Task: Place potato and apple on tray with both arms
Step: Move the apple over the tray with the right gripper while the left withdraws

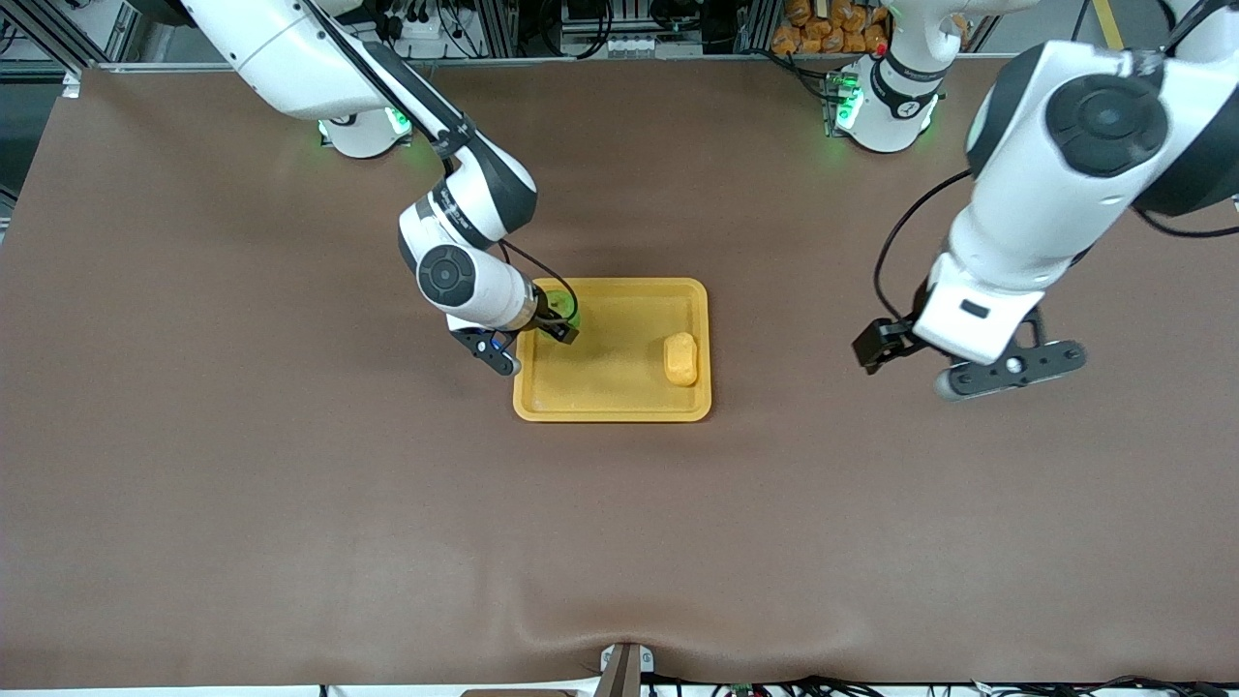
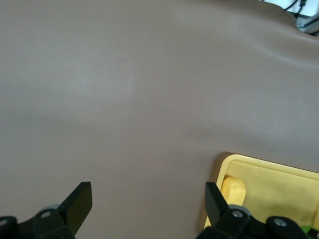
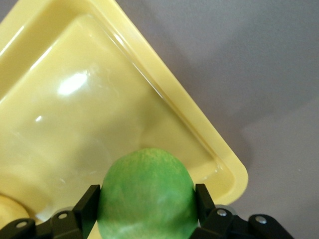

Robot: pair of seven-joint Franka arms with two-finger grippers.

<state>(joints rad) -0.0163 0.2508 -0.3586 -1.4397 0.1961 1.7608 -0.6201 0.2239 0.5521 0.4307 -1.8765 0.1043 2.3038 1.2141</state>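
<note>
The yellow tray [image 1: 612, 402] lies mid-table. The potato [image 1: 681, 359] rests in it, at the side toward the left arm's end. My right gripper [image 1: 559, 319] is shut on the green apple [image 1: 564, 304] over the tray's corner toward the right arm's base. In the right wrist view the apple [image 3: 147, 194] fills the right gripper [image 3: 147, 201], with the tray's rim [image 3: 164, 94] below it. My left gripper [image 1: 1012, 373] is open and empty over bare table toward the left arm's end. In the left wrist view, the left gripper [image 2: 148, 201] shows with the tray [image 2: 279, 174] and the potato [image 2: 233, 189] to one side.
The brown table mat [image 1: 290, 503] spreads all round the tray. A heap of orange objects [image 1: 823, 24] sits off the table's edge near the left arm's base.
</note>
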